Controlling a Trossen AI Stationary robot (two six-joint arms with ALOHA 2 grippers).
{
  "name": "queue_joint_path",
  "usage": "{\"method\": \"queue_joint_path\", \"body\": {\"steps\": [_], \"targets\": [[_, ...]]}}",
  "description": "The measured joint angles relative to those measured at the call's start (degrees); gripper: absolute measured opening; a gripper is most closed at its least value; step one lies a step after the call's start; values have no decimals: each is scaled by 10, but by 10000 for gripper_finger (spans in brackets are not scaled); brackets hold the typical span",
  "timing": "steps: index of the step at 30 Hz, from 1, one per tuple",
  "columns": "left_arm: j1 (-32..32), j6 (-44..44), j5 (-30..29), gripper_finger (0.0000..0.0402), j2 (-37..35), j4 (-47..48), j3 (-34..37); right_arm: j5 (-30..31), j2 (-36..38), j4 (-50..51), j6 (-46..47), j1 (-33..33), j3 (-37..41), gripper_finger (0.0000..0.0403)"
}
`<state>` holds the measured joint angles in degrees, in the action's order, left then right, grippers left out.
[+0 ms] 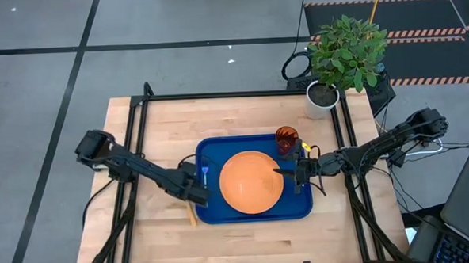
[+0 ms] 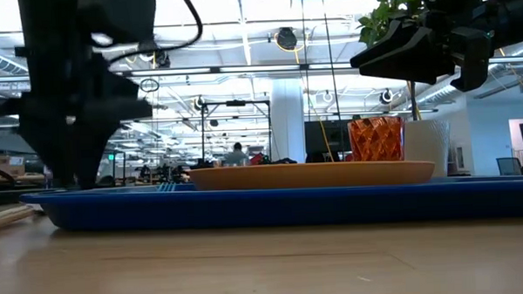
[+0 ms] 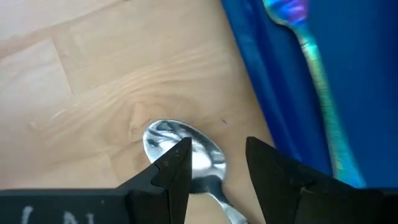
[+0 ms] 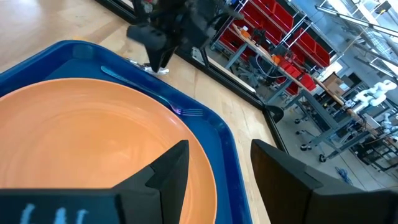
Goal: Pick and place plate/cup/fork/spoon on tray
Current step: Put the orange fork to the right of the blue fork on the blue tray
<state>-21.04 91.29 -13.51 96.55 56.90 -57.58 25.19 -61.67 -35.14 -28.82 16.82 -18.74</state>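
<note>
The blue tray [image 1: 301, 208] lies mid-table. On it rest the orange plate [image 1: 251, 181], the light-blue fork [image 1: 206, 177] along its left side, and the orange-red cup [image 1: 287, 137], upright in its far right corner. The spoon lies on the table just left of the tray, silver bowl [image 3: 183, 152] up, handle [image 1: 191, 216] toward the near edge. My left gripper [image 3: 217, 158] points down, open, fingers either side of and above the bowl, apart from it. My right gripper [image 4: 217, 168] hovers open and nearly level over the plate's right edge.
A potted plant [image 1: 344, 51] in a white pot [image 1: 322, 96] stands at the table's far right corner, behind the cup. Black frame rails [image 1: 140, 143] run along the table's left, far and right sides. Bare wood lies left of and in front of the tray.
</note>
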Motion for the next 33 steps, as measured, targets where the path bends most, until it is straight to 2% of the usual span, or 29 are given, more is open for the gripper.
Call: {"method": "queue_joint_path", "body": {"steps": [6,12,21,28,33], "targets": [[-12,25,3,154,-47,-12,0,0,0,3,0,0,0,169],[-51,79,73,154,-56,-45,-1,0,0,8,0,0,0,169],[-100,178,81,154,-4,-28,3,0,0,6,0,0,0,169],[-90,173,79,154,37,-37,-1,0,0,-2,0,0,0,169],[-82,164,81,154,27,-37,1,0,0,-2,-1,0,0,169]]}}
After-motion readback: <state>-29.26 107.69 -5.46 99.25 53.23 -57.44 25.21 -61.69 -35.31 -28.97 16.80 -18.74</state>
